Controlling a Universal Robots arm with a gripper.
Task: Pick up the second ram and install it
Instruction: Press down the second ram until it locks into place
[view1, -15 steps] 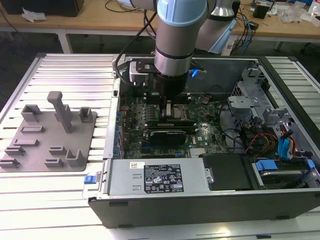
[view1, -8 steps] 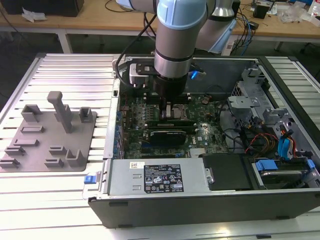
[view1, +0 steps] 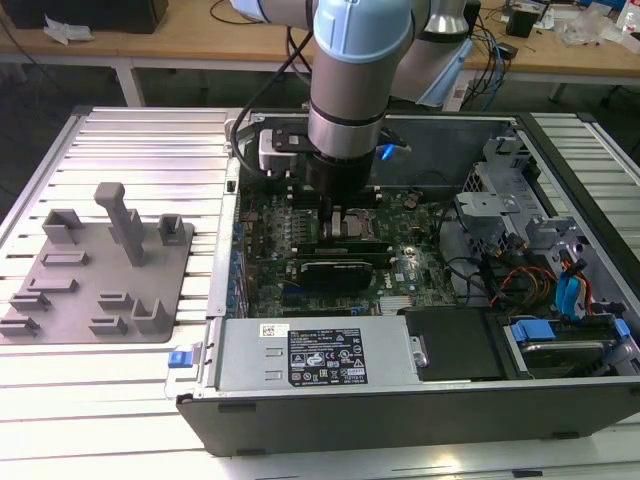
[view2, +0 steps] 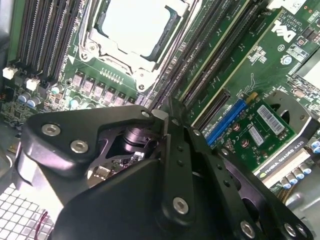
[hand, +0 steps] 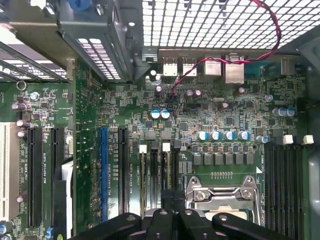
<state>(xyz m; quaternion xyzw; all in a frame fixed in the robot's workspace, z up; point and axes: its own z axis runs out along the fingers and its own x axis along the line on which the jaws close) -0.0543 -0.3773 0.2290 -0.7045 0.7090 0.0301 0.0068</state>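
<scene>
Second wrist view: black metal gripper pressed together low over black memory slots beside the silver CPU socket, what it holds unclear; keep descent vertical, aligned.

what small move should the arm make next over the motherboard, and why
Probably a short, slow move straight down, though that is only a judgement. In the first wrist view the gripper hangs low inside the case, right above the black memory slots beside the CPU socket, and looks lined up along them. What it holds I cannot tell.
</scene>
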